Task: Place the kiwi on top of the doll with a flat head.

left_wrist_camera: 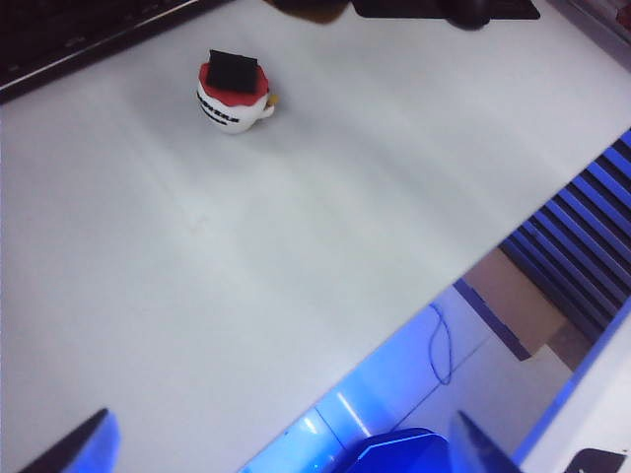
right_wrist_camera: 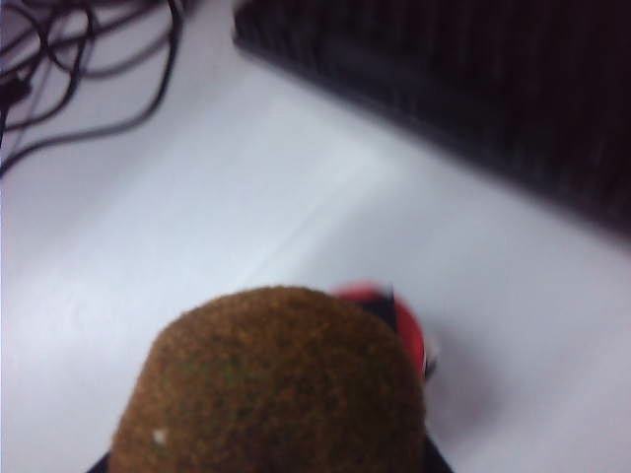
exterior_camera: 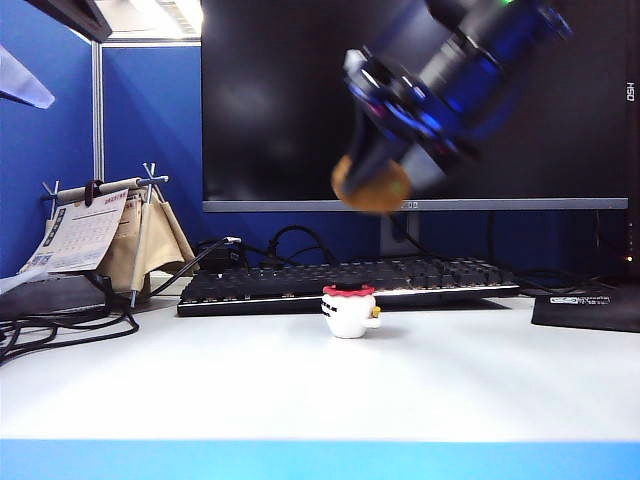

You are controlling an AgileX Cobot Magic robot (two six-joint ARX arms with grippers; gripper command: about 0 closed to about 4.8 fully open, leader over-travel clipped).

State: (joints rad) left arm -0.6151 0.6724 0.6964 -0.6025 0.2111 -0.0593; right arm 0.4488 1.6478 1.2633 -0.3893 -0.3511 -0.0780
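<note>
The kiwi (exterior_camera: 372, 188), brown and fuzzy, hangs in the air in front of the monitor, with my right gripper (exterior_camera: 380, 170) shut on it; the arm is blurred. The doll with a flat head (exterior_camera: 350, 311) stands on the white table below the kiwi and slightly left of it, apart from it. It is white with a red top. In the right wrist view the kiwi (right_wrist_camera: 271, 389) fills the foreground and hides most of the doll (right_wrist_camera: 406, 330). The left wrist view shows the doll (left_wrist_camera: 234, 92) far off, and my left gripper (left_wrist_camera: 281, 458) open over the table's front edge.
A black keyboard (exterior_camera: 350, 280) lies just behind the doll, under a large monitor (exterior_camera: 290, 100). A desk calendar (exterior_camera: 85, 230) and cables (exterior_camera: 50, 330) are at the left. A black pad (exterior_camera: 590, 305) lies at the right. The table's blue front edge (exterior_camera: 320, 460) runs along the bottom.
</note>
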